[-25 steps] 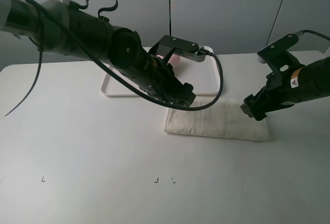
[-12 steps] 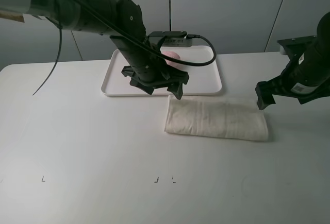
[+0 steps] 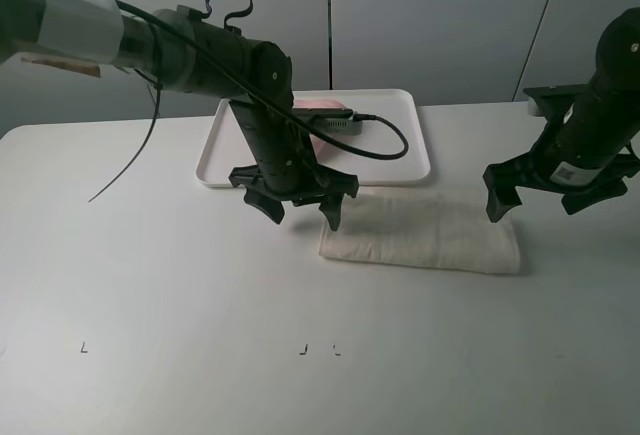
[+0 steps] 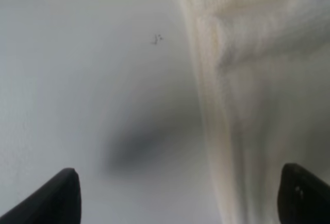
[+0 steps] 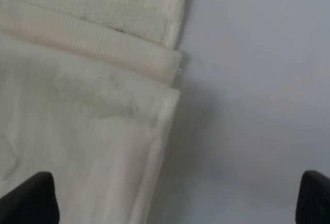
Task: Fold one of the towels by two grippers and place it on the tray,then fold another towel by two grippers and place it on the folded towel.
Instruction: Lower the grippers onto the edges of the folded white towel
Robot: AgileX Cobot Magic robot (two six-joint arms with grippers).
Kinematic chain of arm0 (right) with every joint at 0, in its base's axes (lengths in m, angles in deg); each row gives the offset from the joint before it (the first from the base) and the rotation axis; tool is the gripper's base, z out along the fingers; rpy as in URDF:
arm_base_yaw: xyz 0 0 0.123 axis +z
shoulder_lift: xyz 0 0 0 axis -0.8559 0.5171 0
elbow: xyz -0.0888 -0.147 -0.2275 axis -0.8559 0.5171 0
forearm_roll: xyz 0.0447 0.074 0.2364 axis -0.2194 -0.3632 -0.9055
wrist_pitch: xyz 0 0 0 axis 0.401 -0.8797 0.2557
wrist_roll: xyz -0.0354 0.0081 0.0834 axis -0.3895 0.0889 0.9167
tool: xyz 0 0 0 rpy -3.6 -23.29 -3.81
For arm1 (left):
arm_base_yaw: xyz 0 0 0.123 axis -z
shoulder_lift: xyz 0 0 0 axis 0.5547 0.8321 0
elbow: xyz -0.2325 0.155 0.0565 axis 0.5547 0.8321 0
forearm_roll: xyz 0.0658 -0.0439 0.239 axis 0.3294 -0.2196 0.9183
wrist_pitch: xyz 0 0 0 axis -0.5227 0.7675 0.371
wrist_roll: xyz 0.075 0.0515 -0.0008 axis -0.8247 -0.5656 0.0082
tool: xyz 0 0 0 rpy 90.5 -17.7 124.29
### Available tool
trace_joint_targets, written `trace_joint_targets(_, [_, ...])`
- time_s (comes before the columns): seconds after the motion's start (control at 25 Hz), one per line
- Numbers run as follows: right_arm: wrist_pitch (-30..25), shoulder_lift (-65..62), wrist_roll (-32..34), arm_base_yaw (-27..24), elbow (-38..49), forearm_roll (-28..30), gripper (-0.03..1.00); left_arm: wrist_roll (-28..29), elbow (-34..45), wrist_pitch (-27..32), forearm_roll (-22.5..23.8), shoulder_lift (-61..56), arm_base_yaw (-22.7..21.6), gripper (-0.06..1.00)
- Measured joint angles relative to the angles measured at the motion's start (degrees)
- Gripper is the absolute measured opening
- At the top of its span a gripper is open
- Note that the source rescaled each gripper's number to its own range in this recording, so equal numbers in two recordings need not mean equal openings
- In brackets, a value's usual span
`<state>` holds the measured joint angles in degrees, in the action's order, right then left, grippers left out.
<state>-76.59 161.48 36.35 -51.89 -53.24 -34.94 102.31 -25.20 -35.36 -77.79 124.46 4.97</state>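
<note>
Now swung upright, the left hand (image 3: 303,213) and right hand (image 3: 541,201), both spread wide, hang over the ends of the folded cream-white towel (image 3: 420,232) on the table (image 3: 150,285) beside the tray (image 3: 412,162); pickup looks next.

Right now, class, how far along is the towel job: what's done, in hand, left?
Done: the pink towel lies on the tray, mostly hidden by an arm. In hand: the cream towel lies folded into a strip on the table, left pincer and right pincer open over its ends, gripping nothing. Left: perhaps another fold, then stacking it on the pink one.
</note>
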Motion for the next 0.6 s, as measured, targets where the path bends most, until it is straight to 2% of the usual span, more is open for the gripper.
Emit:
trace_joint_targets(0.32, [0.00, 0.87, -0.70, 0.00, 0.00, -1.32, 1.00, 4.63, 0.00, 0.03, 1.32, 1.87, 0.00, 0.97])
trace_joint_targets(0.6, [-0.13, 1.12, -0.97, 0.00, -0.58, -1.75, 1.00, 6.45, -0.37, 0.55, 1.80, 2.34, 0.00, 0.97])
